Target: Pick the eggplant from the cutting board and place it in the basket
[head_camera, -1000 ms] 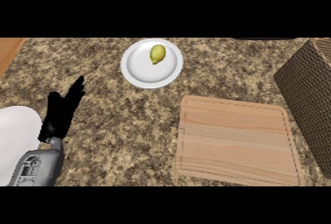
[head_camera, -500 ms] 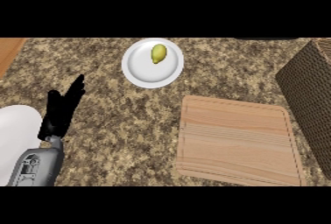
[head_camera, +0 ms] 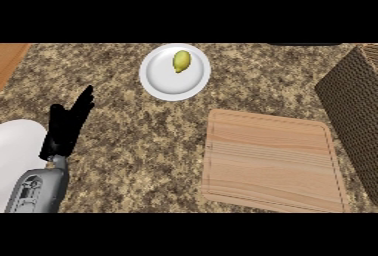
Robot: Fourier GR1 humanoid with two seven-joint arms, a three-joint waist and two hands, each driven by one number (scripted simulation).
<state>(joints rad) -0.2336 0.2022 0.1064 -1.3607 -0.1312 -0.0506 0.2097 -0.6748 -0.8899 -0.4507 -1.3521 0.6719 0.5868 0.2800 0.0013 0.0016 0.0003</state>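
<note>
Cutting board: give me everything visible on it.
The cutting board is a light wooden rectangle with rounded corners and a groove running inside its edge. It lies flat on the speckled granite counter, slightly rotated, at lower right. Its top is bare; no eggplant shows. The dark wicker basket stands just to its right.

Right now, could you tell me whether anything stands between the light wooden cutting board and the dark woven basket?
Nothing visible does: the light wooden cutting board lies just left of the dark woven basket, only speckled counter between. No eggplant shows on the board. The black left hand rests open at left.
</note>
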